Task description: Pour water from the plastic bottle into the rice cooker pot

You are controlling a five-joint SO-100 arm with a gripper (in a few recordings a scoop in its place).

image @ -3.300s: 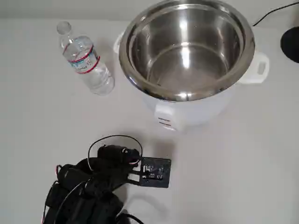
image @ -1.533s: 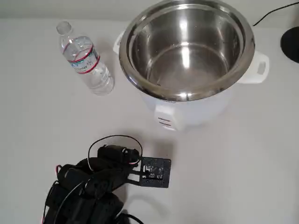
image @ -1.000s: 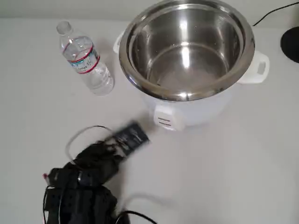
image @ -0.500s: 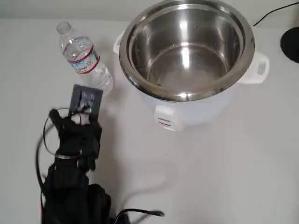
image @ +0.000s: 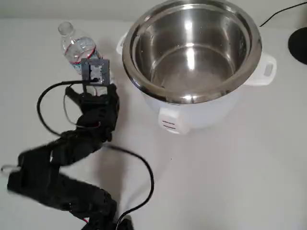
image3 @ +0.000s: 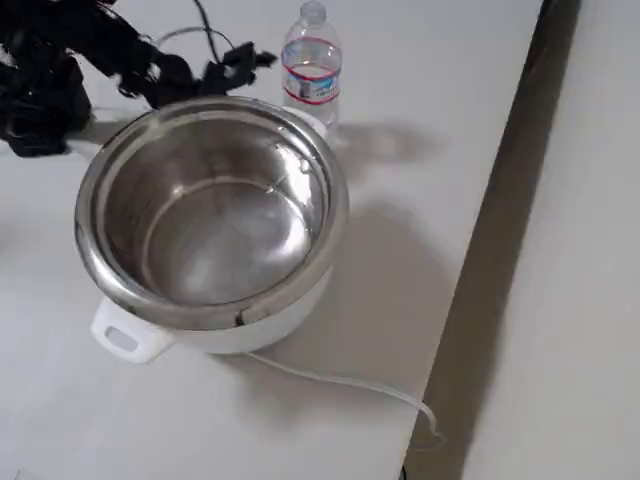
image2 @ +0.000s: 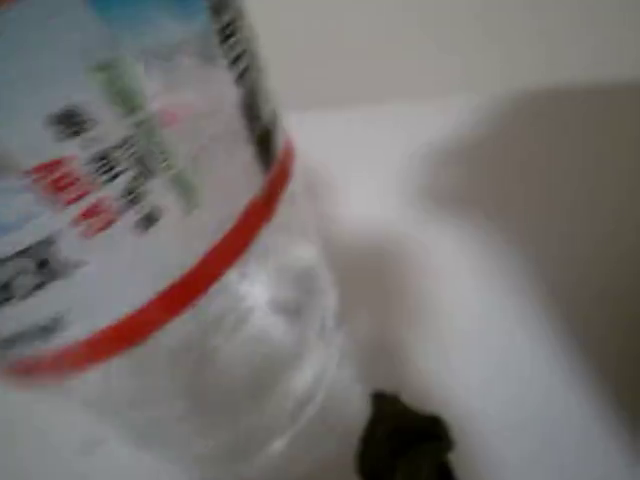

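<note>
Plastic bottle (image: 76, 46) upright just left of the rice cooker pot (image: 192, 50) in the overhead view, directly ahead of the gripper (image: 94, 72); jaws spread wide, no grasp evident.

Black arm stretched out low, pincer (image: 94, 81) wide open.

Plastic bottle (image: 74, 45) stands upright just left of the empty, shiny rice cooker pot (image: 192, 50).

A white table (image3: 420, 200) stands beside pale grey floor (image3: 570, 250).
</note>
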